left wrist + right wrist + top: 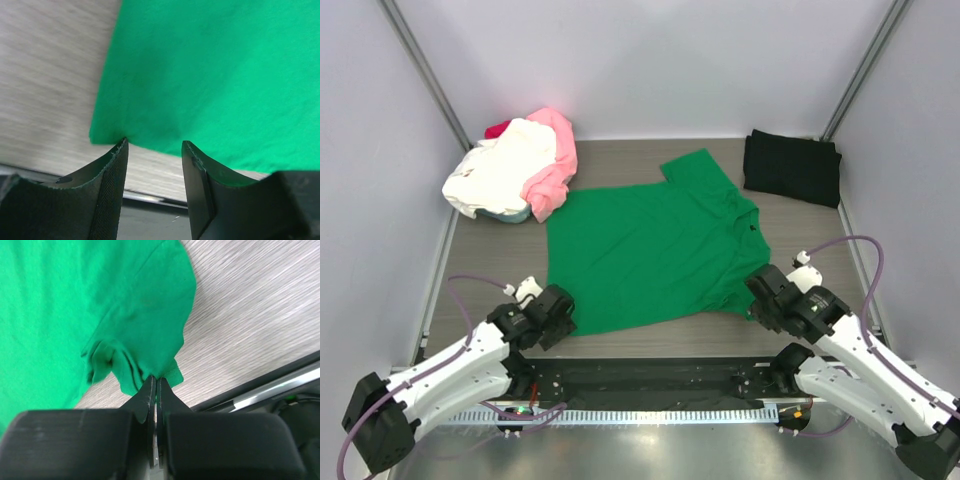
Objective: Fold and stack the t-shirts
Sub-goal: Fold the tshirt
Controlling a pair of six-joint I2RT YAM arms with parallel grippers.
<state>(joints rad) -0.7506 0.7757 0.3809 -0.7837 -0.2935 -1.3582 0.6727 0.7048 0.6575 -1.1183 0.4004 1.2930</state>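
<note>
Nearest the table's front edge, my left gripper point(152, 145) stands with its fingers spread, straddling the hem of the green t-shirt point(225, 75) just beside its near-left corner; the left fingertip point(121, 146) sits at the very edge of the cloth, and nothing is pinched between the pads yet. My right gripper point(156, 381) has its fingers pressed together on a small bunched ridge of green fabric at the shirt's near-right edge, by the sleeve, so on that side I hold the garment. The step in hand, as I judge it, is to straighten the bunched near-right sleeve and lay it flat before folding the shirt. To do it well, the left fingers should slide a little further over the hem so both pads bite cloth rather than bare table point(480, 260), then close squarely; the right fingers should then draw the sleeve out and lower it, so it lies flat and the fabric does not drag or twist. Beyond the grippers, in the top view, the green t-shirt point(650, 250) lies spread flat across the middle of the table, collar to the right. At the far right a black t-shirt point(792, 167) lies folded, well apart. At the far left, pink point(555, 150), cream-white point(500, 170) and red point(498, 128) shirts sit heaped together, unfolded.
</note>
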